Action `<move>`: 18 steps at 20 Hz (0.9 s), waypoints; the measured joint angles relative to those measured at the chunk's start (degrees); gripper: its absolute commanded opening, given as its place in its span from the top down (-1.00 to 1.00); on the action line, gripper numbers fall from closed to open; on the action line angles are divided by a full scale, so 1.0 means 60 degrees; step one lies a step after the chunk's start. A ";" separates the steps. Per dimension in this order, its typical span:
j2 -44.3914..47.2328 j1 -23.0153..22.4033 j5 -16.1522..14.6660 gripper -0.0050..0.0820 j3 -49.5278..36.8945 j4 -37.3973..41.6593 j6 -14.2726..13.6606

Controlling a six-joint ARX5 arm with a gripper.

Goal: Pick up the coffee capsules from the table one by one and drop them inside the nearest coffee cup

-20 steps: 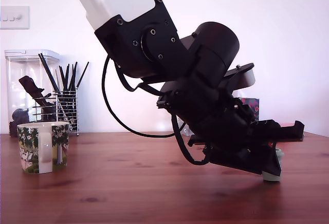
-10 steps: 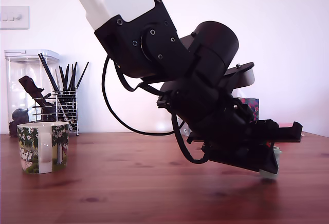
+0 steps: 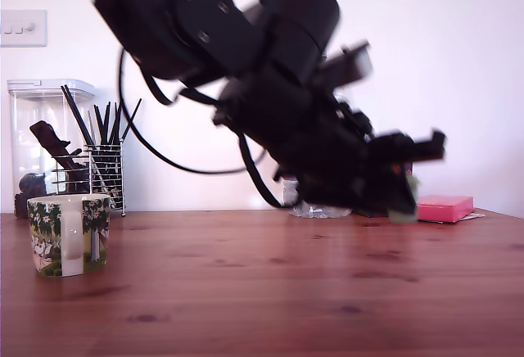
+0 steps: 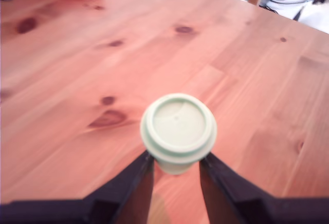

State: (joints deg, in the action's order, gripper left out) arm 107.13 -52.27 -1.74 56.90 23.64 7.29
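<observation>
One pale green capsule [image 4: 178, 130] sits pinched between your gripper's [image 4: 176, 168] two dark fingers [image 4: 138, 184], which press on its tapered body from either side, flat rim facing the wrist camera and the wooden table [image 4: 92, 70] well below it. You have the arm blurred in the exterior view, gripper [image 3: 399, 201] off the tabletop toward that view's right, near the pink box [image 3: 444, 207]. Your white tree-printed mug [image 3: 69, 233] stands far off at the exterior view's left, before a wire holder of black sticks [image 3: 102, 164].
</observation>
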 measured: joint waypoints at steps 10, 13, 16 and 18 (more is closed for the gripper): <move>-0.2761 0.1326 0.0758 0.52 -0.2925 0.0823 0.0000; -0.3519 0.1800 0.0889 0.52 -0.3759 0.1089 0.0000; -0.4513 0.2371 0.1024 0.52 -0.4634 0.1279 0.0000; -0.5129 0.2776 0.1053 0.52 -0.5002 0.1286 0.0000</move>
State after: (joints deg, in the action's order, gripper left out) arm 76.36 -35.62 4.58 26.89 31.35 7.29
